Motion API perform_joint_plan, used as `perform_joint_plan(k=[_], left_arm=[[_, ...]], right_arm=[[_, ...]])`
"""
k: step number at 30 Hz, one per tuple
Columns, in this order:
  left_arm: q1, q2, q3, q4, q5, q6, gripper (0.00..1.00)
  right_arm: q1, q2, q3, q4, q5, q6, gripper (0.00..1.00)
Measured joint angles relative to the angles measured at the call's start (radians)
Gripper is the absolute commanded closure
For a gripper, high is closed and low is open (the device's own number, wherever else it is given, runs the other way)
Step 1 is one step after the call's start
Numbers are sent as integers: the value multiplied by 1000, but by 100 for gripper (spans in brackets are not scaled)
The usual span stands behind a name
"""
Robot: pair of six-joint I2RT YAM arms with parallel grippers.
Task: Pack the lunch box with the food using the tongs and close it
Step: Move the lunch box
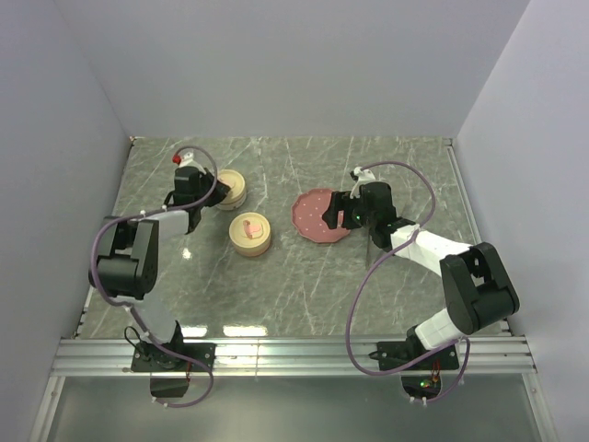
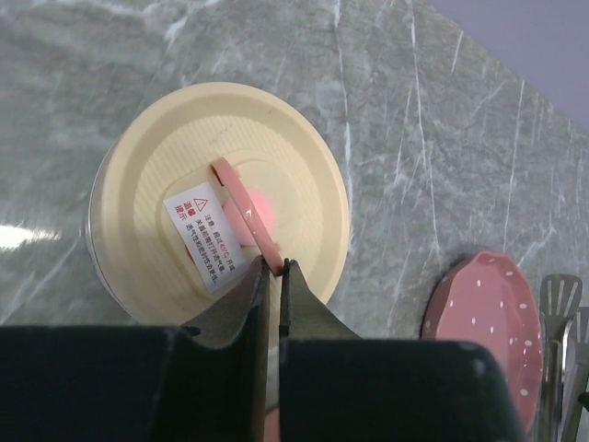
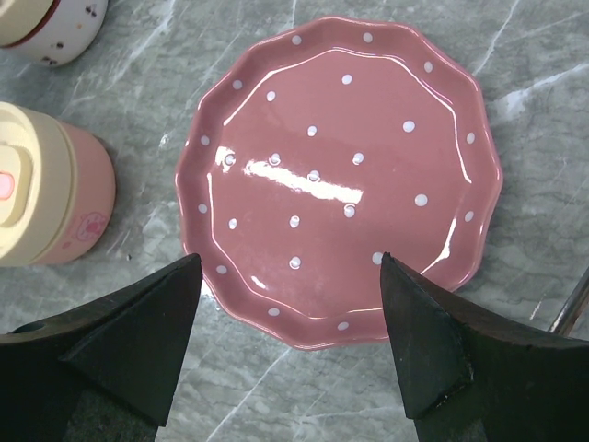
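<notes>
Tongs (image 2: 558, 341): lying flat on the marbled stone table (image 2: 442, 110), just beside the plate (image 3: 340, 120), untouched. They are thin grey metal, two narrow arms with slotted flat ends, and are judged light, springy and slick. They are best taken across both arms near mid-length, so that a squeeze closes the tips (lying flat, they offer little edge to get under).

Right gripper (image 3: 290, 261): jaws spread wide above the plate, holding nothing. The plate is glossy pink, scalloped, white-dotted and bare.

Food: not visible in any view.

Lunch box (image 2: 156, 166): round, with a cream ribbed plastic lid bearing a label. It is judged light and liable to slide.

Left gripper (image 2: 276, 267): jaws clenched, apparently pinching the end of the thin pink handle (image 2: 241, 203).
</notes>
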Motion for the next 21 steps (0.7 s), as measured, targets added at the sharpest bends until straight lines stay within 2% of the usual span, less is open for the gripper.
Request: perform_joint_plan(k=[12,21], left_arm=[[-50,-294,-297,-8,-129,-43,100],[-103,-502,-459,-44,-240,-77,100]], right_arm=[[0,-25,-22,0,-21,10,15],[1,-76,-50,2,-36,18,15]])
